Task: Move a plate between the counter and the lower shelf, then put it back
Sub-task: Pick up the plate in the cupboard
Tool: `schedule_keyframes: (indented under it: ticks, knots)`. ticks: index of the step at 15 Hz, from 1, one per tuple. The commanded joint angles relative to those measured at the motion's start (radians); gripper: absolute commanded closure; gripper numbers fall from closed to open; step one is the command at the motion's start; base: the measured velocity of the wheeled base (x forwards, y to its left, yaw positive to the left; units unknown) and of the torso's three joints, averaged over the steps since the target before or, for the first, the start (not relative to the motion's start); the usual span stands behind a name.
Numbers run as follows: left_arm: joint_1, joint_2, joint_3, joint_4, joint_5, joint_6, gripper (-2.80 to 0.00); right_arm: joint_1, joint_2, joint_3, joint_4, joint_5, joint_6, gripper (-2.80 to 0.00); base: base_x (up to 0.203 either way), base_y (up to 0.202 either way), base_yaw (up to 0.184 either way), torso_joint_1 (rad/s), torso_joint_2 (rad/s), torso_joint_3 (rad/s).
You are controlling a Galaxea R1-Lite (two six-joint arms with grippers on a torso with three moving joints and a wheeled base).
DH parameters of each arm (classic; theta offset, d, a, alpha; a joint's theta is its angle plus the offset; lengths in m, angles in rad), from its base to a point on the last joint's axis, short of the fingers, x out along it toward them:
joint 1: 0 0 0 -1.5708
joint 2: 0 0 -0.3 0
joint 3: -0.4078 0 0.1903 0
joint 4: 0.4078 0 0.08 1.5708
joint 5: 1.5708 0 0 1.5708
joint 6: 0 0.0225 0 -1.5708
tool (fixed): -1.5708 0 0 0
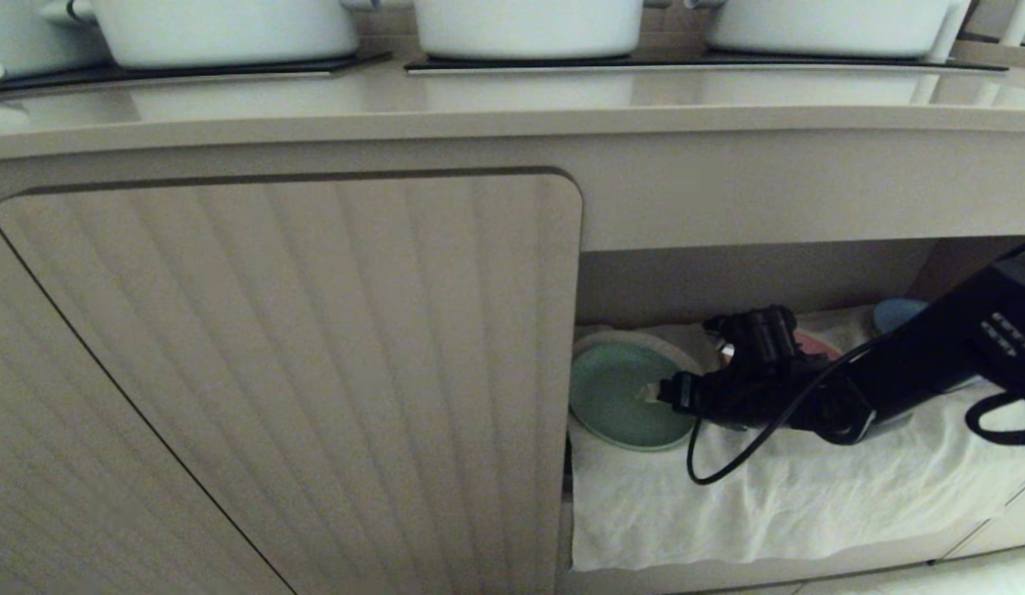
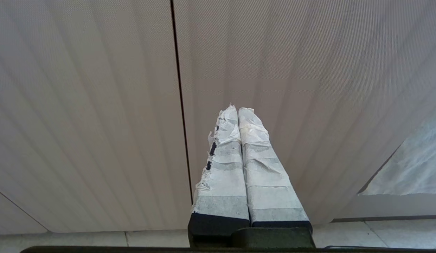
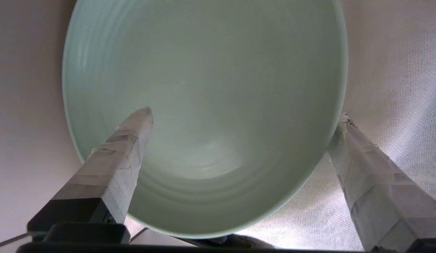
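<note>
Plate [image 1: 616,397], mint green, sits on the white cloth [image 1: 777,504] of the lower shelf [image 1: 810,281], lower middle of the head frame, just right of the ribbed cabinet door [image 1: 297,372]. Right gripper [image 1: 655,394] reaches in from the right edge, visible tip over the plate's middle; black cable [image 1: 727,463] loops below the wrist. Right wrist frame: jaws spread wide, one taped finger [image 3: 133,137] over the plate's inside, the other outside the rim over cloth; contact can't be judged. Pink plate [image 1: 814,343] and blue plate [image 1: 897,314] peek out behind the arm, mostly hidden. Counter [image 1: 512,107] runs along the top with white pots [image 1: 529,25] on dark panels. Left gripper [image 2: 237,112] parked, fingers pressed together, facing the ribbed door.
</note>
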Motion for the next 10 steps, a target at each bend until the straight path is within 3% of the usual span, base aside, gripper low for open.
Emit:
schedule_keyframes:
  ticks: [1,10]
  knots:
    - [0.0,0.0,0.0,0.0,0.0,-0.001,0.0,0.003,0.01,-0.003,-0.004,-0.004,0.002,-2.8,0.0,0.0,0.0,0.0,0.0,0.0]
    - [0.0,0.0,0.0,0.0,0.0,-0.001,0.0,0.011,0.026,-0.021,-0.002,-0.004,0.002,-2.8,0.0,0.0,0.0,0.0,0.0,0.0]
